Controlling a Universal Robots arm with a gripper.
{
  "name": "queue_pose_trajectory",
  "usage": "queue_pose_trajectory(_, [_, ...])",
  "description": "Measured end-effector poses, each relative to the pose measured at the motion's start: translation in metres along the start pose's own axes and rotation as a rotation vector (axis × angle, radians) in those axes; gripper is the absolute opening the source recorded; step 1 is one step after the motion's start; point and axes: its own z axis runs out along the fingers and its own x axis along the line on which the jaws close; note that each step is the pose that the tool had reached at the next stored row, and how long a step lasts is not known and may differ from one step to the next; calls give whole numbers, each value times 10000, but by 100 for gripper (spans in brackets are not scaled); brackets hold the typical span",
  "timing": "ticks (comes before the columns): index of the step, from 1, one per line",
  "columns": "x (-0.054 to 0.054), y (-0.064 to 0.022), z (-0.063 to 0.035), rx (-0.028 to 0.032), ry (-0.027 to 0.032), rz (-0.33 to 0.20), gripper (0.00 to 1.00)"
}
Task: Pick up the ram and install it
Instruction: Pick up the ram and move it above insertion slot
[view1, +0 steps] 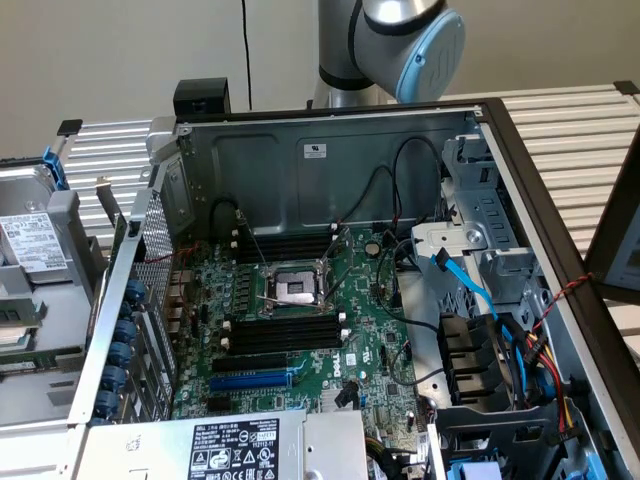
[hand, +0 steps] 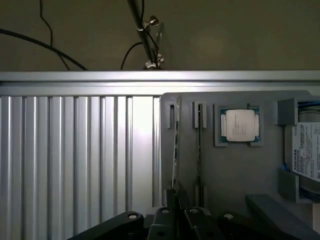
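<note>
The ram (hand: 175, 145) shows edge-on as a long thin stick, slightly tilted, held up above its slot in the grey parts holder (hand: 225, 170). Its near end runs in between the black fingertips (hand: 169, 201) of my gripper (hand: 176, 197), which is shut on it. In the exterior view the open computer case holds the motherboard (view1: 300, 330), with bare black memory slots (view1: 285, 332) beside the processor socket (view1: 295, 288).
On the holder a processor chip (hand: 240, 125) sits in its pocket, a hard drive (hand: 306, 152) lies beside it, and a second narrow slot (hand: 199, 145) runs next to the ram. Ribbed metal tabletop (hand: 75, 160) borders the holder. Cables (view1: 470, 290), a blue expansion slot (view1: 250, 381) and the arm (view1: 400, 40) crowd the case.
</note>
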Motion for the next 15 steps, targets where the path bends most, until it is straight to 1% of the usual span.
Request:
queue_pose_trajectory(4, [8, 3, -182, 1, 0, -21, 14])
queue_pose_trajectory(5, [12, 4, -274, 2, 0, -27, 14])
queue_pose_trajectory(15, [33, 9, -724, 9, 0, -55, 14])
